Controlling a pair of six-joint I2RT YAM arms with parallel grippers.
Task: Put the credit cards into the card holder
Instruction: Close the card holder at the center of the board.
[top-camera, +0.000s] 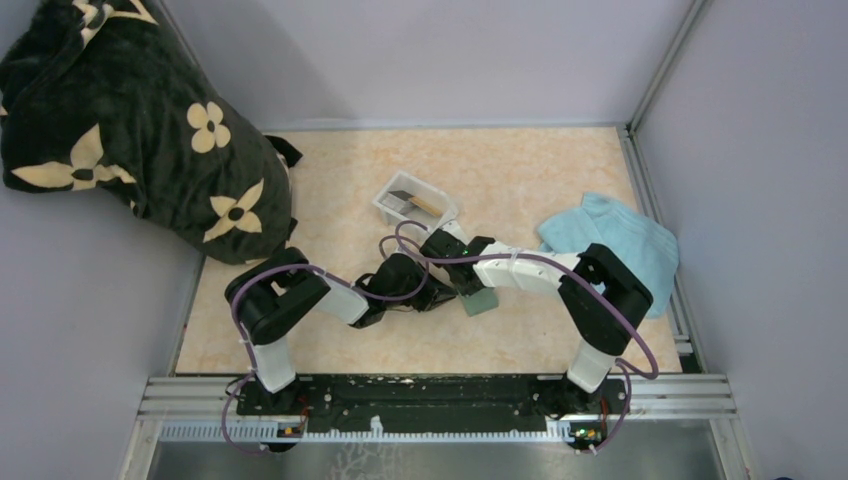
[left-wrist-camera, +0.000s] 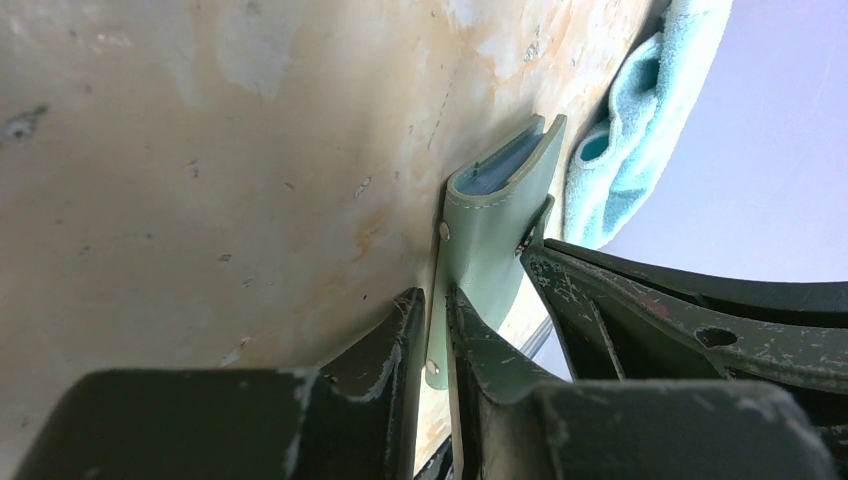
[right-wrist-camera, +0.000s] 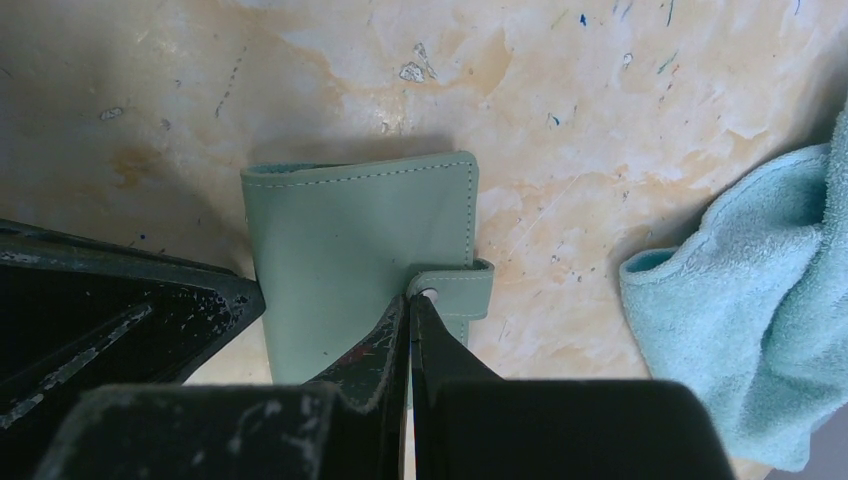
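Observation:
The grey-green card holder lies folded shut on the table between both arms. My left gripper is slightly open around a thin green flap of the card holder, a snap stud showing between its fingers. In the right wrist view, my right gripper is shut with nothing between its fingers, and its tips rest on the snap of the strap across the card holder. In the top view the left gripper and the right gripper meet at the holder's left edge. The credit cards, one dark and one orange-yellow, lie in a white tray.
The white tray stands behind the grippers at mid-table. A light blue towel lies crumpled to the right, also in the right wrist view. A dark flowered blanket is heaped at the back left. Walls close in the table.

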